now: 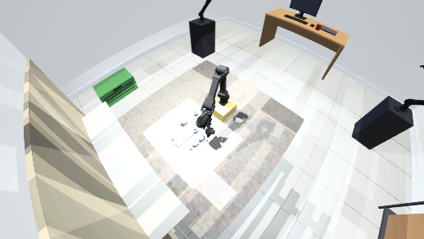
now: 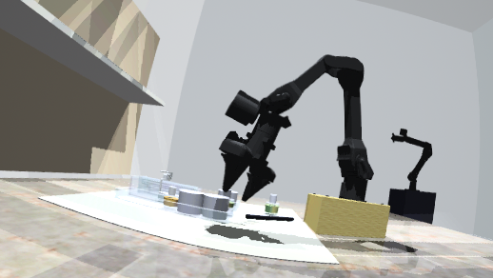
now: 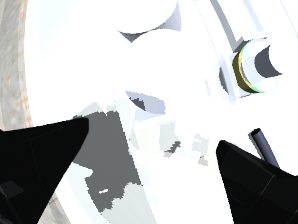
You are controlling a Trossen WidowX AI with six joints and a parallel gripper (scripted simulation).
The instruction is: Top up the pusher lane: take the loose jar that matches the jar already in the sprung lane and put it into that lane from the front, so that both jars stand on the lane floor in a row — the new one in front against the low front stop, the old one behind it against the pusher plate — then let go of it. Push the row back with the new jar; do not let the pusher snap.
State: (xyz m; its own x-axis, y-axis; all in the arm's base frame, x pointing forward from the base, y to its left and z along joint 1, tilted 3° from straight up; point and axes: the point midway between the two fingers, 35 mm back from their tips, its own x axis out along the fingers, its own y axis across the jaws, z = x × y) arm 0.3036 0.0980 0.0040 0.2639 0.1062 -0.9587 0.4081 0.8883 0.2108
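While pincer (image 2: 243, 192) gapes, jar (image 2: 271, 205) stands upright.

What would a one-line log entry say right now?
gripper: open, empty | position: above white mat, near grey cans | jar with green band: untouched

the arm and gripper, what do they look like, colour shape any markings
The arm is matte black all over, built of chunky rounded links with a fat cylindrical housing near the wrist. It rises from a yellowish box base. The gripper has two black fingers tapering to blunt wedge tips. No markings, labels or loose cables show.
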